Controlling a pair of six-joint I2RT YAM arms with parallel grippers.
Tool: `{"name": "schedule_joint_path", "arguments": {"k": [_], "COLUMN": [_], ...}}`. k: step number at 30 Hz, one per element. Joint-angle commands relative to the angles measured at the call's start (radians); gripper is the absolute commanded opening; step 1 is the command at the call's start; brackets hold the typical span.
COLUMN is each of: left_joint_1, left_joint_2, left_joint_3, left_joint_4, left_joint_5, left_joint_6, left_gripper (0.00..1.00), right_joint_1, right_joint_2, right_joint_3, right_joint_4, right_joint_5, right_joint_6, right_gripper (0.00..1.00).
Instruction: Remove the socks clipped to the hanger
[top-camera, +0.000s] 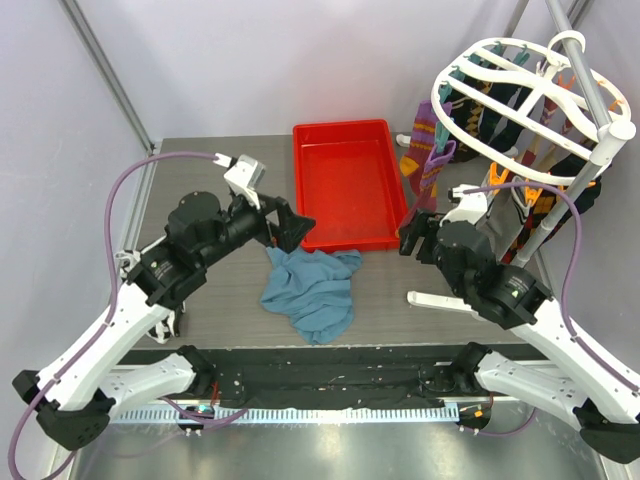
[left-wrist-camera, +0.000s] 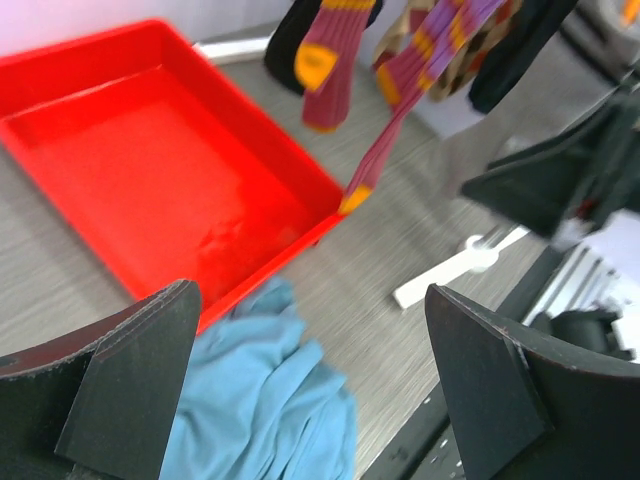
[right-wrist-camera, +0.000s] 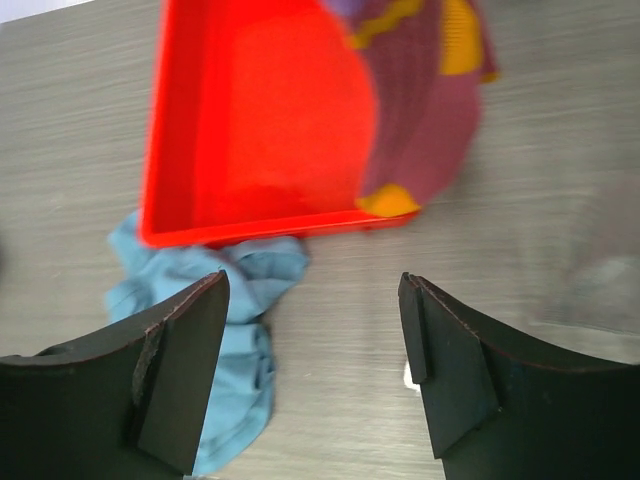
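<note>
Left and right jaws apart, empty; purple striped socks (top-camera: 427, 150) on the hanger (top-camera: 497, 45) just ahead of the right pair

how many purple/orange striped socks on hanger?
2 socks visible at the hanger's left end: one by the red tray's far corner, one lower beside it. Others may be hidden.

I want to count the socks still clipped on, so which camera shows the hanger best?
The top external view: the whole white hanger shows at upper right, with hook and hanging socks. The left wrist view catches only sock tips along its top edge; the right wrist only one blurred purple sock. Neither shows the oval frame.
</note>
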Motion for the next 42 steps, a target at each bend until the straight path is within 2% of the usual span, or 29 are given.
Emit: {"name": "schedule_joint_path", "arguments": {"k": [1, 6, 7, 9, 10, 12, 16, 21, 25, 27, 28, 29, 30, 31, 33, 39, 42], "left_joint_1": [-0.001, -0.001, -0.001, -0.001, -0.001, -0.001, -0.001, -0.001, -0.001, -0.001, -0.001, -0.001, -0.001, -0.001, 0.000, -0.001, -0.001], "left_joint_2": [0.066, 0.122, 0.139, 0.155, 0.159, 0.170, 0.153, 0.115, 0.100, 0.089, 0.083, 0.080, 0.078, 0.074, 0.070, 0.098, 0.158], "left_joint_3": [0.070, 0.044, 0.042, 0.038, 0.038, 0.042, 0.032, -0.020, -0.024, -0.028, -0.033, -0.034, -0.031, -0.025, -0.019, 0.002, 0.091], "left_joint_4": [0.115, 0.193, 0.204, 0.218, 0.220, 0.213, 0.197, 0.212, 0.172, 0.163, 0.155, 0.151, 0.141, 0.126, 0.118, 0.152, 0.120], "left_joint_5": [0.069, 0.080, 0.083, 0.097, 0.109, 0.108, 0.088, 0.083, 0.085, 0.080, 0.078, 0.077, 0.074, 0.071, 0.068, 0.045, 0.069], "left_joint_6": [-0.052, -0.085, -0.098, -0.109, -0.111, -0.111, -0.103, -0.115, -0.102, -0.094, -0.089, -0.086, -0.079, -0.077, -0.072, -0.089, -0.099], "left_gripper": [1.00, 1.00, 1.00, 1.00, 1.00, 1.00, 1.00, 1.00, 1.00, 1.00, 1.00, 1.00, 1.00, 1.00, 1.00, 1.00, 1.00], "right_joint_1": [0.002, 0.002, 0.002, 0.002, 0.002, 0.002, 0.002, -0.007, -0.044, -0.047, -0.047, -0.047, -0.049, -0.049, -0.049, -0.047, -0.046], "right_joint_2": [0.012, 0.029, 0.039, 0.050, 0.061, 0.085, 0.203, 0.355, 0.436, 0.449, 0.447, 0.444, 0.428, 0.415, 0.375, 0.210, 0.130], "right_joint_3": [-0.007, -0.035, -0.049, -0.078, -0.115, -0.133, -0.116, -0.045, -0.009, -0.001, 0.002, 0.002, 0.002, -0.001, -0.018, -0.024, -0.044], "right_joint_4": [0.002, 0.117, 0.175, 0.267, 0.369, 0.436, 0.541, 0.565, 0.560, 0.559, 0.559, 0.560, 0.560, 0.559, 0.554, 0.452, 0.433], "right_joint_5": [0.200, 0.324, 0.380, 0.405, 0.418, 0.436, 0.506, 0.645, 0.677, 0.692, 0.685, 0.673, 0.627, 0.598, 0.492, 0.243, 0.082], "right_joint_6": [0.055, 0.046, 0.035, -0.003, -0.044, -0.060, -0.066, -0.080, -0.068, -0.066, -0.071, -0.080, -0.101, -0.115, -0.127, -0.158, -0.204], "right_gripper": [0.76, 0.75, 0.75, 0.74, 0.74, 0.73, 0.71, 0.67, 0.63, 0.49, 0.39, 0.33, 0.27, 0.14, 0.01, 0.01, 0.01]}}
